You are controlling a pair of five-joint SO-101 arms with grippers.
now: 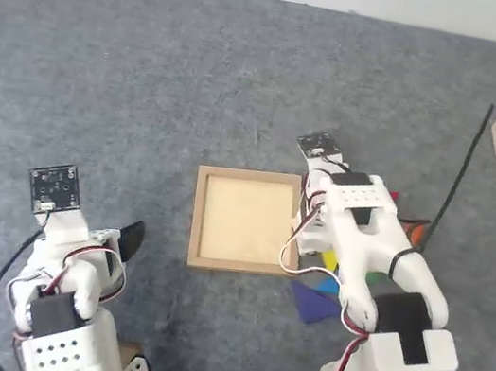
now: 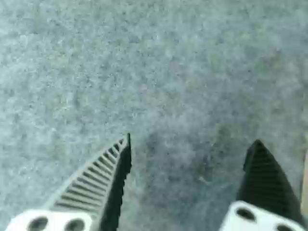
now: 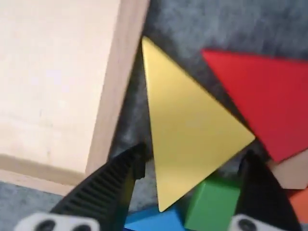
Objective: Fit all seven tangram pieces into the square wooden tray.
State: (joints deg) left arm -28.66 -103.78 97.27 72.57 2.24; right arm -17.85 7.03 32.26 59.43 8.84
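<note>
Your right jaws, apart like the left jaws, straddle the yellow triangle (image 3: 187, 144) beside the tray (image 3: 113, 110); it's likely stiff and light, so pinch its edges.

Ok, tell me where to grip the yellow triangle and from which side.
From above, since the yellow triangle lies flat. Probably pinch its long edge, beside the tray, against the opposite corner; the open right gripper straddles exactly that span.

White arms (image 1: 370, 231), black ribbed tools (image 2: 192, 139), red-white cables (image 1: 286, 248).
</note>
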